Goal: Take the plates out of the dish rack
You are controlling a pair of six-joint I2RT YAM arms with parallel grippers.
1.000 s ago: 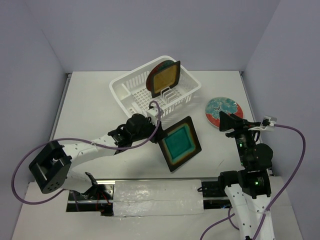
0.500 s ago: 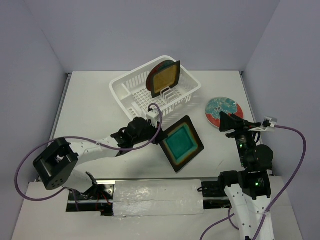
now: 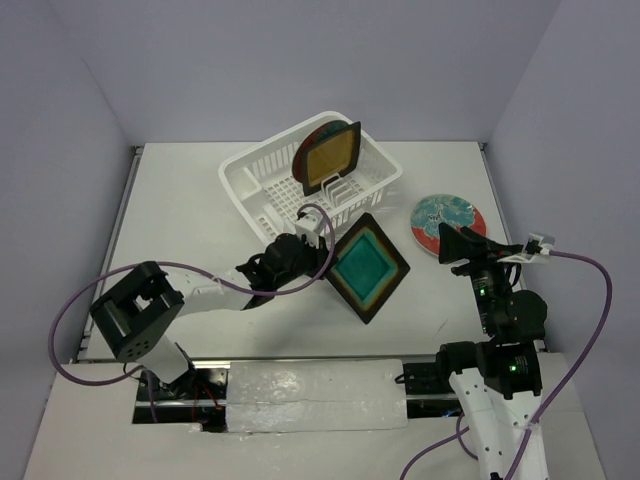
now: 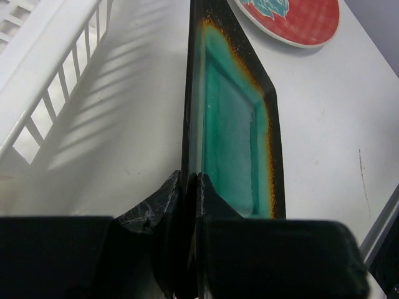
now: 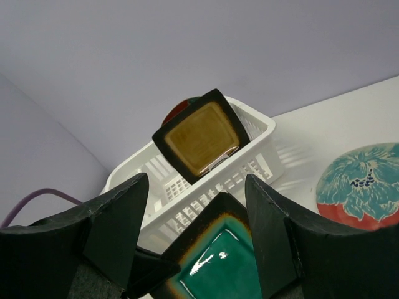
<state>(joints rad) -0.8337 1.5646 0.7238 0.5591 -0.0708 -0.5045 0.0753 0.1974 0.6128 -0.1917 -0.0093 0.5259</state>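
Observation:
My left gripper [image 3: 322, 268] is shut on the rim of the square teal-centred plate [image 3: 366, 267] and holds it tilted above the table, just in front of the white dish rack [image 3: 262, 182]. In the left wrist view the plate [image 4: 232, 112] stands edge-on between my fingertips [image 4: 156, 202]. The amber-yellow square plate [image 3: 331, 158] stands upright in the rack, with a red-rimmed round plate [image 3: 313, 137] behind it. A second round plate [image 3: 447, 222] lies flat on the table at the right. My right gripper [image 5: 196, 230] is open and empty near that plate.
The rack sits at the back centre of the white table [image 3: 180, 220]. Purple cables loop beside both arms. Grey walls close the table on three sides.
My left gripper has carried the teal plate a little right and back, turning it more diamond-wise. The right arm has not moved.

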